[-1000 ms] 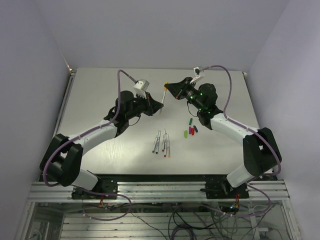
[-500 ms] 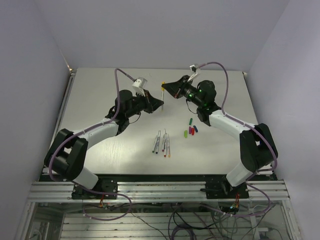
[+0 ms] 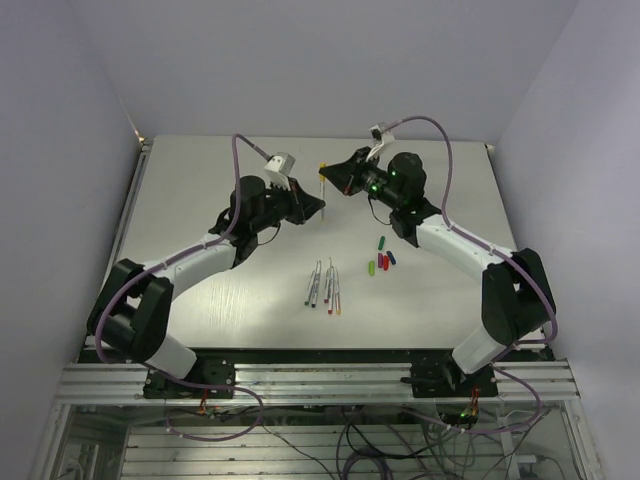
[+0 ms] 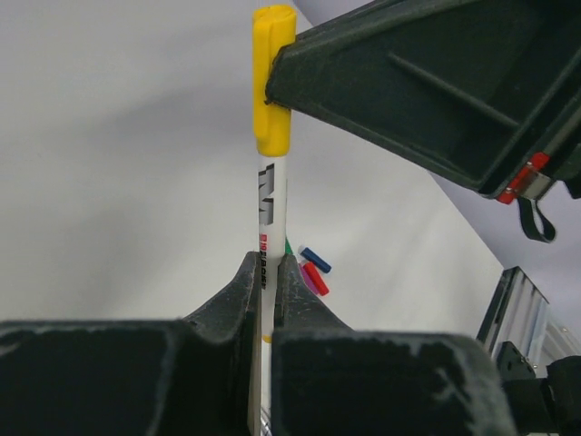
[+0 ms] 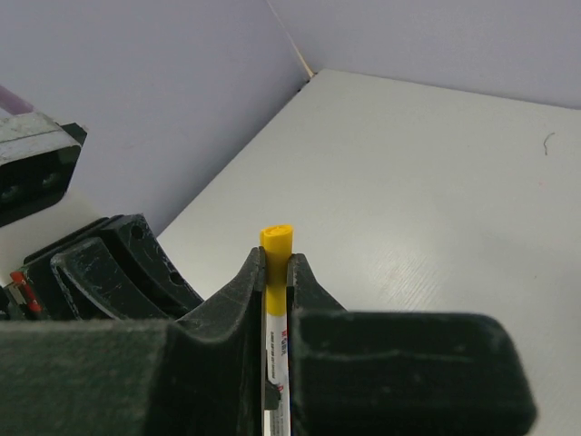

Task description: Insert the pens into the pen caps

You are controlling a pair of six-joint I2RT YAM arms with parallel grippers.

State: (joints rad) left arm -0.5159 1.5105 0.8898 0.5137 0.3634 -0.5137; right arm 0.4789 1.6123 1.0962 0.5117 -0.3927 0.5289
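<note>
Over the far middle of the surface [image 3: 180,180], the left pincer [image 4: 268,265] is clamped round the barrel of the white pen [image 4: 270,204], and the right pincer [image 5: 276,263] is pinched shut on the yellow cap [image 5: 276,238] on its top end. Both look light, stiff and slick, so squeeze square across the barrel or it'll twist out. Four more pens [image 3: 322,287] lie toward the near edge, with five loose caps [image 3: 381,260] just right of them.

A pale table [image 3: 200,190] fills the middle of the top view, its surface matt and faintly grained; plain lavender walls [image 3: 60,150] close it in at left, back and right; aluminium rails [image 3: 330,378] run along its near edge; loose wires [image 3: 380,440] tangle below them; a small dark scratch [image 5: 547,141] marks the tabletop.
</note>
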